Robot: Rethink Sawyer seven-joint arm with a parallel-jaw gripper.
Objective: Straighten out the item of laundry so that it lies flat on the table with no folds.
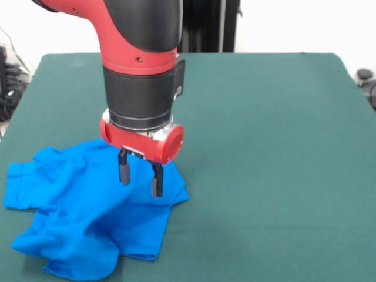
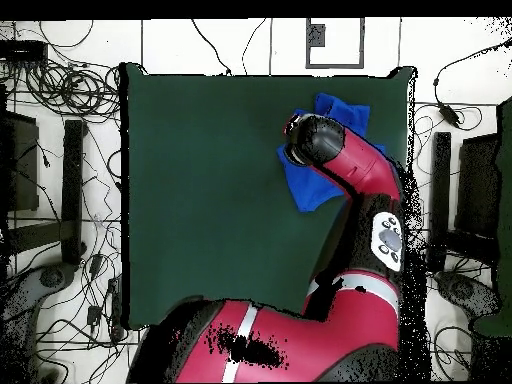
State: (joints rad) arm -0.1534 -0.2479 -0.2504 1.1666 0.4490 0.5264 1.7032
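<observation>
The item of laundry (image 1: 82, 217) is a bright blue T-shirt lying rumpled with folds near the table's front left corner in the front view; a sleeve sticks out at its left. From overhead only parts of the shirt (image 2: 310, 190) show around the arm, near the table's top right. My gripper (image 1: 141, 179) hangs just above the shirt's right part. Its two black fingers (image 1: 124, 170) point down, open, with nothing between them. They seem slightly clear of the cloth. The table (image 1: 264, 147) has a dark green top.
The red and black arm (image 2: 360, 180) reaches over the table's right side in the overhead view and hides part of the shirt. Cables and stands (image 2: 70, 170) lie on the floor around the table.
</observation>
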